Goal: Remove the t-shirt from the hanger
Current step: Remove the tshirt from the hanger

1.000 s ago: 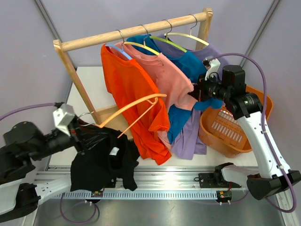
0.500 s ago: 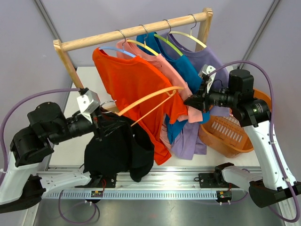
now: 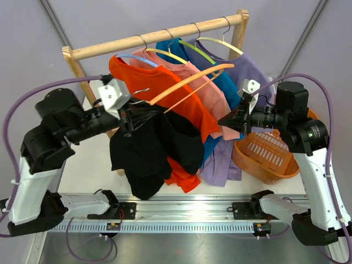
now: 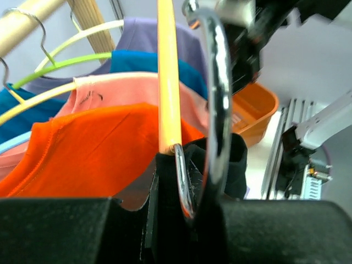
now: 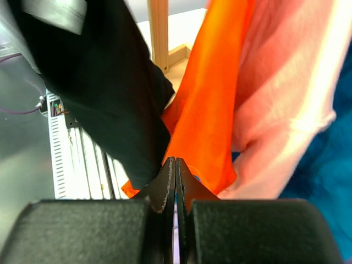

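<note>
Left pincer (image 3: 127,115) lifted orange hanger (image 3: 190,83), black t-shirt (image 3: 146,148) dangling; right pincer (image 3: 223,120) closed.

My left tool (image 3: 128,117) clamps the pale orange hanger (image 3: 190,82) at its hook end. The hanger slants up to the right. The black t-shirt (image 3: 146,151) hangs bunched from that gripped end.

Wooden rack (image 3: 110,45) stood on white table (image 3: 91,165), orange tee (image 3: 140,80), pink tee (image 3: 195,96), blue tee (image 3: 168,47), purple tee (image 3: 250,69) hung along its rail, orange basket (image 3: 264,159) sat just beside purple tee.
</note>
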### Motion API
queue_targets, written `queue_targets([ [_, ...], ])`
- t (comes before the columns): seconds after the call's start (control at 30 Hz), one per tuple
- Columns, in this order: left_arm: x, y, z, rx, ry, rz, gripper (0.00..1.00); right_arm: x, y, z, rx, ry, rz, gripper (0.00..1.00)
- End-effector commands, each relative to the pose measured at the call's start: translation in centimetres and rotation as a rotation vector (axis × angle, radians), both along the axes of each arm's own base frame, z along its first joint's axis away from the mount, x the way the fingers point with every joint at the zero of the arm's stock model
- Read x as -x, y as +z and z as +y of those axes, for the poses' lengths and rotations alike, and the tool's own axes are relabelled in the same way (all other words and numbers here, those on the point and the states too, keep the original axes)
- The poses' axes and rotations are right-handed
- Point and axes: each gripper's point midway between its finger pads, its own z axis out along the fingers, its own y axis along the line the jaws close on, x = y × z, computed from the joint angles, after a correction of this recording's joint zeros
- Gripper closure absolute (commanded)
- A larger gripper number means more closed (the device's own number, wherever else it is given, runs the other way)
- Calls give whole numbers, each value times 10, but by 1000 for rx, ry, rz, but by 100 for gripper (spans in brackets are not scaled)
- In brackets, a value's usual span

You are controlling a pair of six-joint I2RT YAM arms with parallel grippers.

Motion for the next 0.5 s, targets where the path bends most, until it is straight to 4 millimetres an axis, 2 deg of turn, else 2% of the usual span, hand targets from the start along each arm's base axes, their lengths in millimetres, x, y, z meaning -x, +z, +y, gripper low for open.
queue_targets([
  [0.0,-16,-18,-21,-38,-64,-27,100,20,23,0,-10,68,-88,100],
  [0.03,-23,-30,-21,-57,-60,-6,100,23,23,-1,-3,77,-96,100],
  [0.1,-16,-37,-22,-53,-126,-19,100,38,25,-1,-5,122,-95,100],
  [0.13,-17,-58,-26,-75,-161,9,100,41,26,-1,2,146,-114,100],
  [0.17,-12,-52,-24,-47,-176,-37,100,48,28,0,-9,180,-111,100],
  [0.23,-11,-69,-27,-57,-214,-38,100,56,30,1,-11,215,-113,100],
  [0.3,-12,-71,-26,-56,-225,-67,100,64,37,2,-24,249,-121,100],
  [0.47,-11,-95,-35,-104,-331,-60,100,68,51,9,-64,331,-112,92],
])
